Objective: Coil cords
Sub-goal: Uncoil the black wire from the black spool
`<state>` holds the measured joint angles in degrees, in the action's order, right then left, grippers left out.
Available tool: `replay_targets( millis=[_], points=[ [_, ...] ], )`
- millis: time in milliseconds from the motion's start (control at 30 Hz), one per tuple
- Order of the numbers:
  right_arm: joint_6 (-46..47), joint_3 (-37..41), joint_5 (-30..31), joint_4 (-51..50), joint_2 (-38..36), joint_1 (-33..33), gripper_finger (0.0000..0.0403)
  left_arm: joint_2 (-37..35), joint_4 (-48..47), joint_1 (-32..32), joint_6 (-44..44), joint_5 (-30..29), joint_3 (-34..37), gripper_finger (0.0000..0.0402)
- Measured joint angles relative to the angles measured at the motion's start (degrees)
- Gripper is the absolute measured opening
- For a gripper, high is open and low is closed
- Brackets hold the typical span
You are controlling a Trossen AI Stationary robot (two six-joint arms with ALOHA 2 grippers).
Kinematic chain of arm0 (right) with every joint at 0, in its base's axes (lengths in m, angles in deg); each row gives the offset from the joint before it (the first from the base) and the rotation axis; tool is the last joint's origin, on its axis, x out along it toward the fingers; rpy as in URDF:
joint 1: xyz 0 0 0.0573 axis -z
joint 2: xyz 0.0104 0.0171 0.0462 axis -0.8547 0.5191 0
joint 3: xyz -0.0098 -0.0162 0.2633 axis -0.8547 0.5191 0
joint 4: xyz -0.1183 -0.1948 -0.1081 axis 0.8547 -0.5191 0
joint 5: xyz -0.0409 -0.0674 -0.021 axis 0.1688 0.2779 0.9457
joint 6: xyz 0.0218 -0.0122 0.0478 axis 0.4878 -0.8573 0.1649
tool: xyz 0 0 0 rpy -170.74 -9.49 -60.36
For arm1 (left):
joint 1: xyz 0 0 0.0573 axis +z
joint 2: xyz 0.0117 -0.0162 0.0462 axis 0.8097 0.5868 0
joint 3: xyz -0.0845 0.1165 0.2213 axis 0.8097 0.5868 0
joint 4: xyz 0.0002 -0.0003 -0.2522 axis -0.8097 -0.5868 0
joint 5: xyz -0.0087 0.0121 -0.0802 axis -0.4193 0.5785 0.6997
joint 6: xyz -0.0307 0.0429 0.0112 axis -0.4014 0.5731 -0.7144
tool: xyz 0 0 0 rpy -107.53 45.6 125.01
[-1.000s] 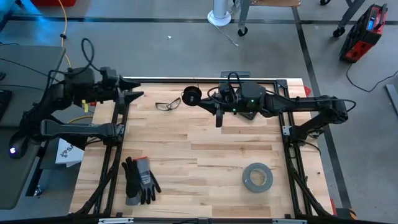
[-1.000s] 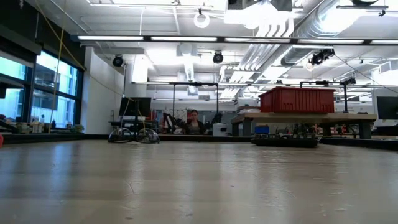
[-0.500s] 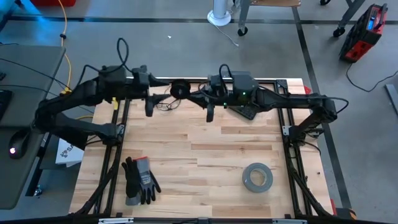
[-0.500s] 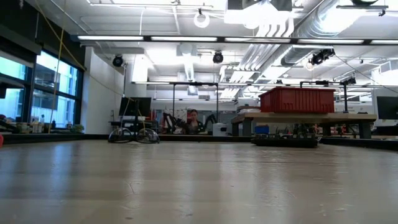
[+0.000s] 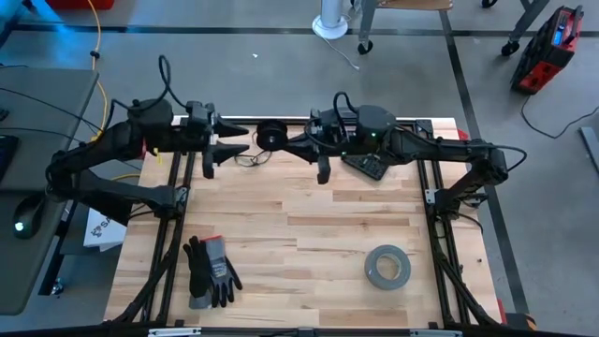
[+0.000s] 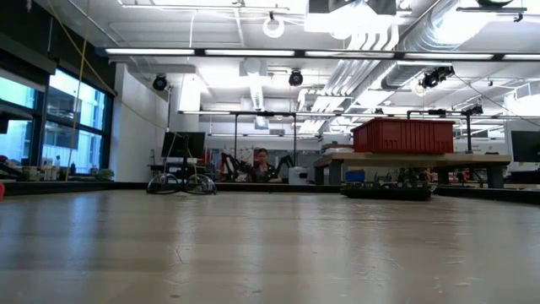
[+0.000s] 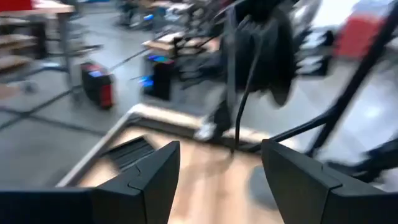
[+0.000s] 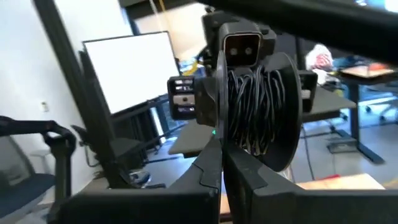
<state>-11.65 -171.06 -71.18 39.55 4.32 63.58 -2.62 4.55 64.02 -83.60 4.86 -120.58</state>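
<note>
The spool (image 5: pixel 270 135) is a small round black reel at the top centre of the high view, above the far edge of the wooden table (image 5: pixel 309 243), between the two grippers. In the right wrist view the spool (image 8: pixel 258 118) fills the middle of the frame: two black discs with many turns of thin dark cord (image 8: pixel 255 115) wound between them. In the left wrist view the spool (image 7: pixel 261 46) shows blurred at the top centre, with one thin strand of cord (image 7: pixel 244 93) hanging down from it.

The right gripper (image 5: pixel 301 147) is just right of the spool in the high view, its fingers pressed together. In the right wrist view the fingers (image 8: pixel 211 168) meet directly below the spool; whether they pinch the reel's rim or the cord cannot be told.

The left gripper (image 5: pixel 234 140) is to the left of the spool, its fingers (image 7: pixel 149 180) spread wide and holding nothing, with a gap between them and the reel.

A pair of glasses (image 5: pixel 248 159) lies on the table below the spool. A grey tape roll (image 5: pixel 387 267) sits at the lower right and dark gloves (image 5: pixel 210 271) at the lower left.
</note>
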Motion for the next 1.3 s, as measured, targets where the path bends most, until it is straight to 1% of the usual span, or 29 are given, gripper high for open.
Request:
replay_targets(
  millis=[133, 233, 533, 700, 833, 933, 1000, 1100, 1133, 1167, 1300],
  points=[
    [1.7, 0.0, -2.6, 2.6, 0.0, -0.1, 0.0, 1.3, 4.3, 0.0, -4.7, 7.4, 0.0, 0.0221],
    [2.4, 0.0, -3.2, 3.7, 0.0, -0.2, 0.0, 2.2, 6.4, 0.0, -8.1, 11.0, 0.0, 0.0221],
    [2.4, 0.0, -4.0, 4.2, 0.0, -0.8, 0.0, 5.1, 10.0, -0.3, -10.5, 14.9, 0.0, 0.022],
    [2.4, 0.0, -4.9, 4.1, -0.1, -0.8, 0.0, 5.3, 9.7, -0.3, -11.1, 15.0, 0.0, 0.0213],
    [2.3, 0.0, -5.1, 3.9, -0.4, -0.8, 0.0, 4.1, 9.7, -0.3, -11.1, 14.9, 0.0, 0.0183],
    [1.9, 0.0, -5.1, 3.9, -0.7, -0.8, 0.0, 3.5, 9.6, -0.3, -10.6, 14.8, 0.0, 0.0145],
    [1.9, 0.0, -5.1, 4.0, -0.8, -0.8, 0.0, 3.5, 9.6, -0.3, -10.5, 15.0, 0.0, 0.0107],
    [1.9, 0.0, -5.1, 3.9, -0.8, -0.8, 0.0, 3.9, 9.9, -0.3, -10.5, 15.2, 0.0, 0.0036],
    [1.9, 0.0, -5.1, 3.9, -0.8, -0.8, 0.0, 4.0, 9.7, -0.3, -10.5, 15.3, 0.0, 0.0019],
    [1.9, 0.0, -5.1, 3.9, -0.8, -0.8, 0.0, 4.0, 9.7, -0.3, -10.5, 15.3, 0.0, 0.001],
    [1.9, 0.0, -5.1, 3.8, -0.8, -0.8, 0.0, 3.9, 9.8, -0.3, -10.9, 15.2, 0.0, 0.0017]
  ],
)
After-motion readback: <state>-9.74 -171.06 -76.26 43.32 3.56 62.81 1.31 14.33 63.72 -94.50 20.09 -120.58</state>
